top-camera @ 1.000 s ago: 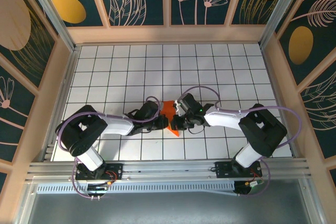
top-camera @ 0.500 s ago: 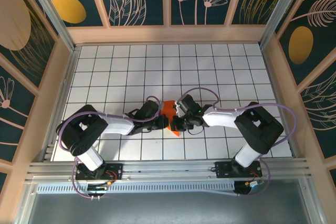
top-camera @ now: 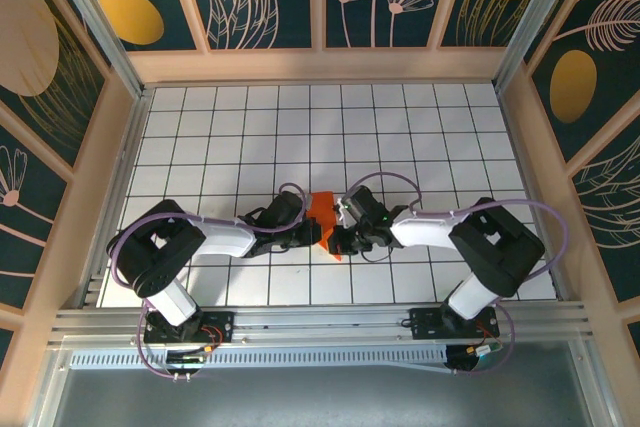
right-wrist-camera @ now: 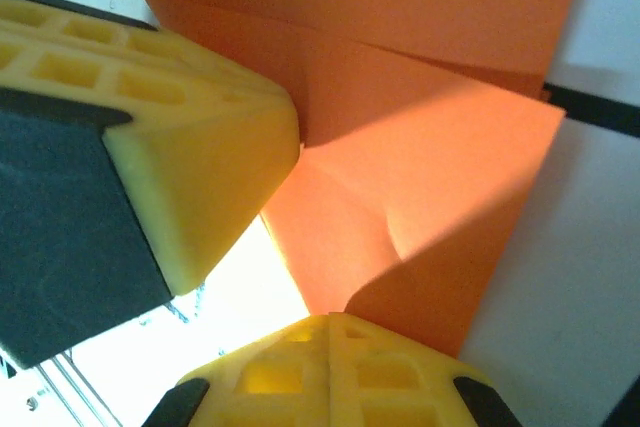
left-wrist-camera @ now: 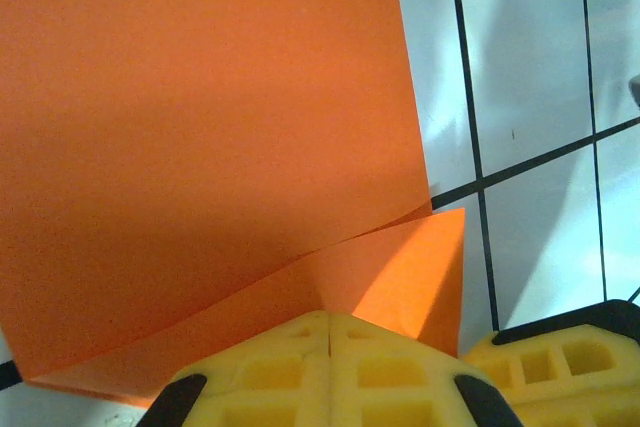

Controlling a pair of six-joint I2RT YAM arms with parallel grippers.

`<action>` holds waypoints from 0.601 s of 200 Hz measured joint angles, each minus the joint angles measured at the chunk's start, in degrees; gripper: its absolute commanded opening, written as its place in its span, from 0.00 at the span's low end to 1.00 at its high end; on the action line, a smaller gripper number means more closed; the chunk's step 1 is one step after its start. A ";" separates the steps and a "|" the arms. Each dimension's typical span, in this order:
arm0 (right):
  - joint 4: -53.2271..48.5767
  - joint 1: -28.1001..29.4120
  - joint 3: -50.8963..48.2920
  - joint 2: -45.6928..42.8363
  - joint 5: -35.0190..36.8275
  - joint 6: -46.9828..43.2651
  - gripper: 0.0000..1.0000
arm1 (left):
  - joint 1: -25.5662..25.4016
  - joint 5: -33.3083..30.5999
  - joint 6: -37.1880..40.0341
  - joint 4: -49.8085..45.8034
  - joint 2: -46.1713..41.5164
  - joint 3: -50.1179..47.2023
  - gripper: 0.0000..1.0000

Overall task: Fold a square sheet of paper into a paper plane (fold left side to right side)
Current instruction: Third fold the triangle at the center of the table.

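The square sheet of paper (top-camera: pixel 322 209) is bright orange and folded into a small creased shape with overlapping flaps, not the form of a paper plane. It sits between both grippers, slightly near of the table's centre. My left gripper (top-camera: pixel 315 234) comes in from the left and is shut on the paper's near edge (left-wrist-camera: pixel 200 127), its yellow tips (left-wrist-camera: pixel 330 319) meeting where a ridge rises. My right gripper (top-camera: pixel 341 239) comes in from the right and is shut on the same paper (right-wrist-camera: pixel 420 167), its tips (right-wrist-camera: pixel 330 319) pinching a raised fold. The two grippers almost touch.
A white gridded table (top-camera: pixel 200 137) spreads to the back and both sides. Wooden walls (top-camera: pixel 130 157) close it in, and a metal rail (top-camera: pixel 320 325) runs along the near edge. The left gripper's yellow finger (right-wrist-camera: pixel 180 147) looms close in the right wrist view.
The right gripper and wrist have shifted slightly nearer and to the right, so more of the orange paper shows at the top. The left arm has stayed put.
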 measured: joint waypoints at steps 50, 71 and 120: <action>-3.74 0.00 -1.03 -3.43 0.39 0.07 0.00 | 0.00 -0.02 0.00 -0.17 0.00 0.09 0.00; -4.42 0.00 -0.48 -4.20 0.33 0.66 0.00 | 0.00 -0.07 0.00 -0.22 -0.02 0.09 0.00; -3.72 0.26 -0.37 -4.24 -1.07 1.33 0.00 | -0.20 -0.61 0.00 -0.28 -0.09 0.09 0.00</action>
